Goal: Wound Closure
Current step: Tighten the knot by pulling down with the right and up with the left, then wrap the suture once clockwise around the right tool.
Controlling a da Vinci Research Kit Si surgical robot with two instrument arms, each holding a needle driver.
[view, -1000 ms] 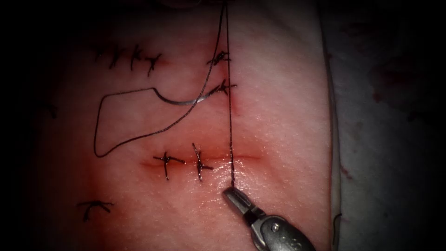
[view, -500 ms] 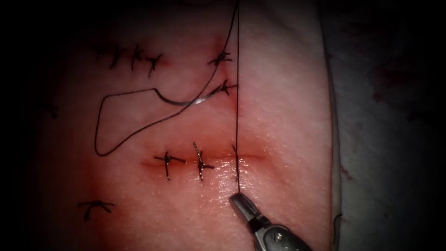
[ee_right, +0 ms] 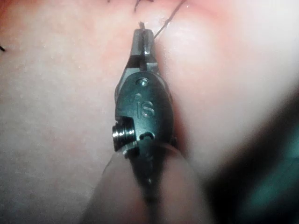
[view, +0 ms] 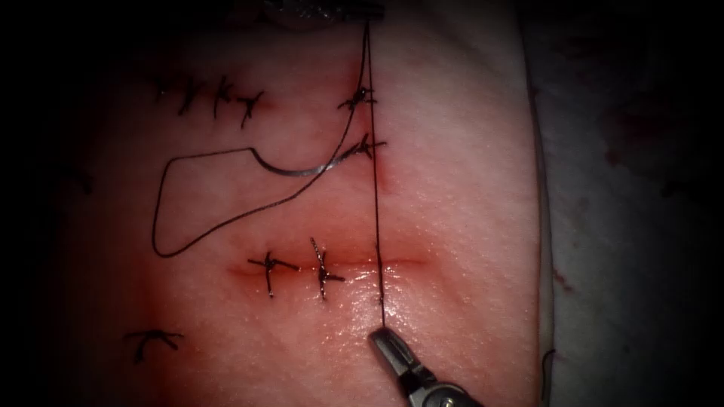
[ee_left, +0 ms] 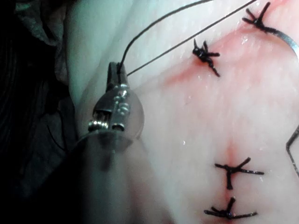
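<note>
Jaws of both the right tool (view: 379,337) and left tool (view: 362,10) are clamped on the thread (view: 375,166), drawn taut across the cut (view: 332,264). Since a second ago the right tool has been shifted slightly away from the cut, while the needle (view: 294,167) has stayed loose on the tissue (view: 452,188), beyond the cut.

The curved needle (view: 290,167) lies flat on the tissue (view: 452,188), free of it, left of the taut dark thread (view: 375,188) crossing the horizontal cut (view: 400,261) beside two knotted stitches (view: 323,270)

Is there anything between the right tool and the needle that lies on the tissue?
Yes. The right tool, jaws shut on the thread, sits below the cut. The needle lies free on the tissue above it, held by neither tool. The cut, its two stitches and thread lie between.
</note>
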